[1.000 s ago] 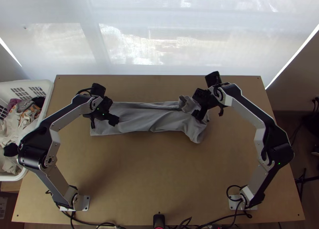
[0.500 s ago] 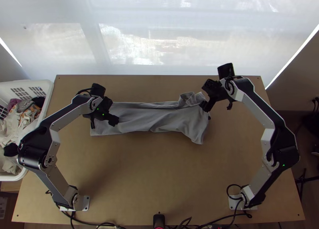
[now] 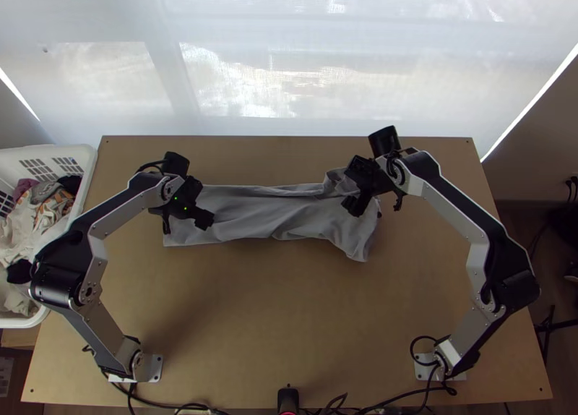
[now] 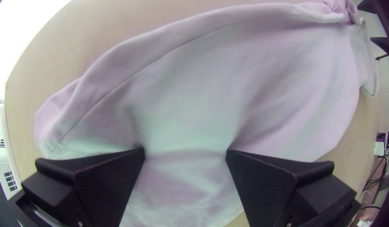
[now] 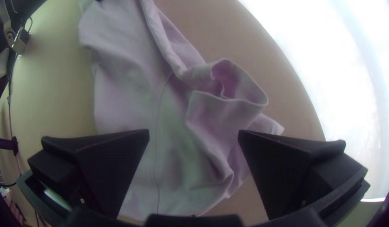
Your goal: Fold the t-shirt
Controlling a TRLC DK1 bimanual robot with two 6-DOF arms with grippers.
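Note:
A light grey t-shirt [image 3: 289,214] lies as a long strip across the table's far half, its right end rumpled. My left gripper [image 3: 206,220] is over the strip's left end; in the left wrist view the left gripper [image 4: 185,152] stands open, with cloth [image 4: 190,96] between and beyond its fingers. My right gripper [image 3: 355,204] is over the right end. In the right wrist view the right gripper [image 5: 193,132] is open above the cloth [image 5: 131,96], where a bunched, raised fold [image 5: 228,92] curls up near one finger.
A white basket [image 3: 88,170] of mixed clothes stands at the table's left edge. Bare wood [image 3: 289,306] lies between the shirt and the near edge, where cables and a small black device [image 3: 288,400] sit. A bright window covering is behind the table.
The right arm moved right off the shirt's end, leaving the cloth there, then came back left over it. The rumpled far corner opened out somewhat. The left arm has barely shifted.

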